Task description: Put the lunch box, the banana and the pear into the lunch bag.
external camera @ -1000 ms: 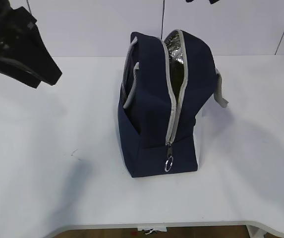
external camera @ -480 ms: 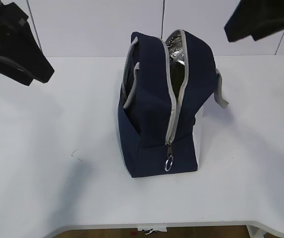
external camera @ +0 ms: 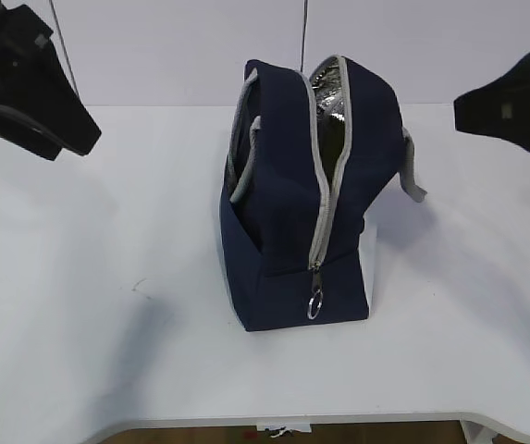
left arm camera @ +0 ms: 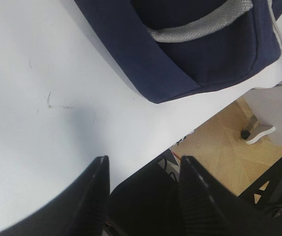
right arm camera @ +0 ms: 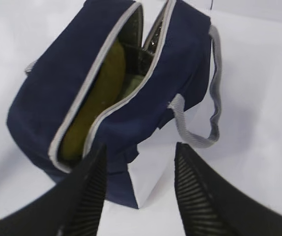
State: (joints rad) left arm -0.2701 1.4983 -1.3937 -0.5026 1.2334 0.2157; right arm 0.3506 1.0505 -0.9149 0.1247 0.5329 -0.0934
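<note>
Inside the unzipped lunch bag [right arm camera: 131, 103], the banana [right arm camera: 94, 103]; both end effectors half-open, empty.

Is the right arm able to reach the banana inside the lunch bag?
Probably yes. The right gripper hangs open to the right of the lunch bag, whose zipper gapes, and the banana shows through the gap. The slit looks narrow, though.
</note>
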